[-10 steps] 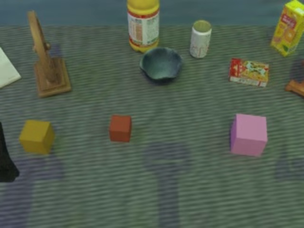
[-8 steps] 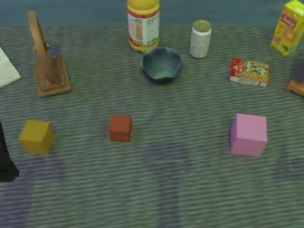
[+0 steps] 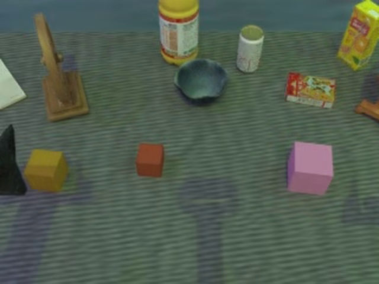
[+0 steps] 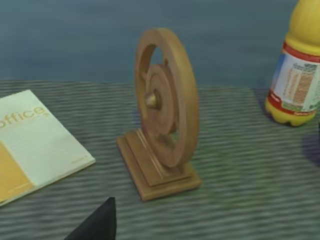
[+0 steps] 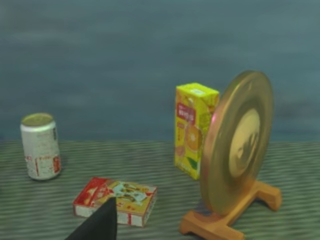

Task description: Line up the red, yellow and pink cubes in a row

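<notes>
My left gripper (image 3: 12, 165) sits just beside the yellow cube (image 3: 45, 170) at table's left edge; can't tell if fingers are open. Red cube (image 3: 150, 160) mid-table, pink cube (image 3: 310, 168) well right. Probably rigid, light, matte: pinch flat opposite faces, centred. Right arm out of view.

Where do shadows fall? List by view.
Top view: soft dark patches on the table near centre, below the yellow cube by the left gripper, and at the right edge. Left wrist view: one beside the bottle. Right wrist view, showing the right gripper: none distinct.
</notes>
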### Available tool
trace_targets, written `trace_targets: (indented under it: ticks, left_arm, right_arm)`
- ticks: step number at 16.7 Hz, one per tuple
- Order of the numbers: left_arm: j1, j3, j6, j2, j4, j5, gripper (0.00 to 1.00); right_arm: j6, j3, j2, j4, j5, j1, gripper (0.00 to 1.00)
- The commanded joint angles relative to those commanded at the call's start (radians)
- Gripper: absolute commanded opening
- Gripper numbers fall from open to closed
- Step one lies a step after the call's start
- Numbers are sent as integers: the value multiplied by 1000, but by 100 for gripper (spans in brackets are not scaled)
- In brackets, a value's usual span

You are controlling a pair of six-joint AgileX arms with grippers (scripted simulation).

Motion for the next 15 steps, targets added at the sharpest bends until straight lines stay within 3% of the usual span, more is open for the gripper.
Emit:
trace_targets:
  ticks: [15]
  left_arm:
    - [-317, 1200, -240, 1576, -779, 2, 100]
  right_arm:
    - [0, 0, 0, 0, 0, 0, 100]
